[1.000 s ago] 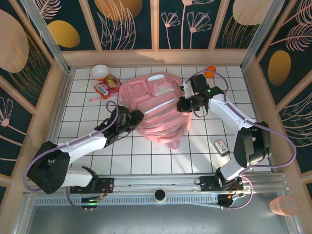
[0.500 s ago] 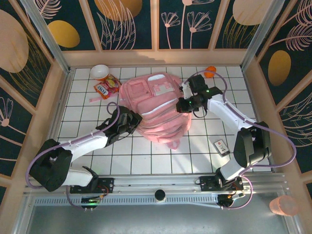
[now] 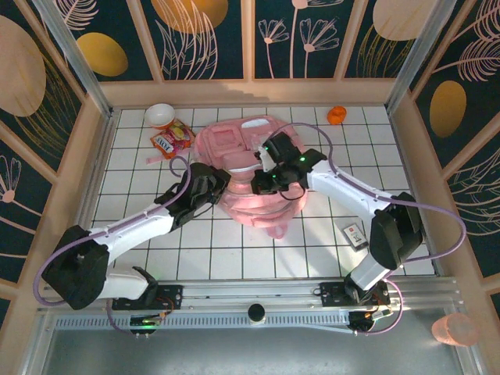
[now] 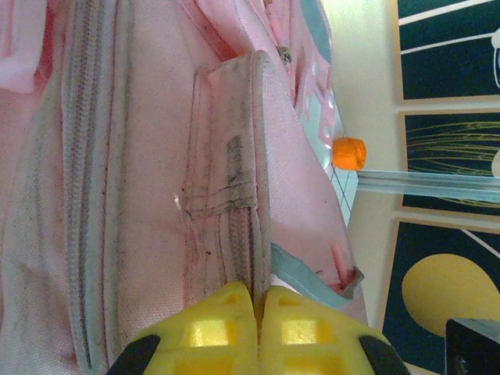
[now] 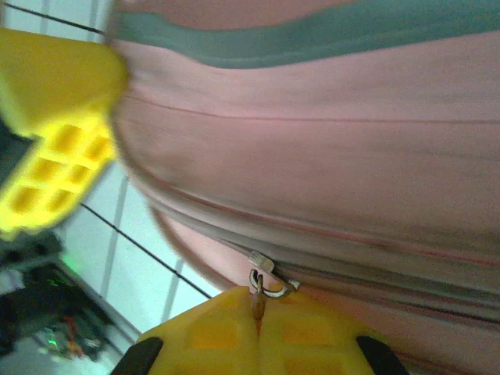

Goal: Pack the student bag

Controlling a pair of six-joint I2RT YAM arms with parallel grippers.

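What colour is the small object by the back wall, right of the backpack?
Orange; the small object shows best in the left wrist view.

Nothing legible from here: lettering on the snack packet (image 3: 172, 141) and the small card (image 3: 355, 233) is too tiny.

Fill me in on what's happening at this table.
Two robot arms are working on the pink student bag lying on the tiled table. The left gripper is shut on a fabric strap of the bag, and the right gripper is pinching a zipper pull. A snack packet, a bowl and a small orange object sit outside the bag.
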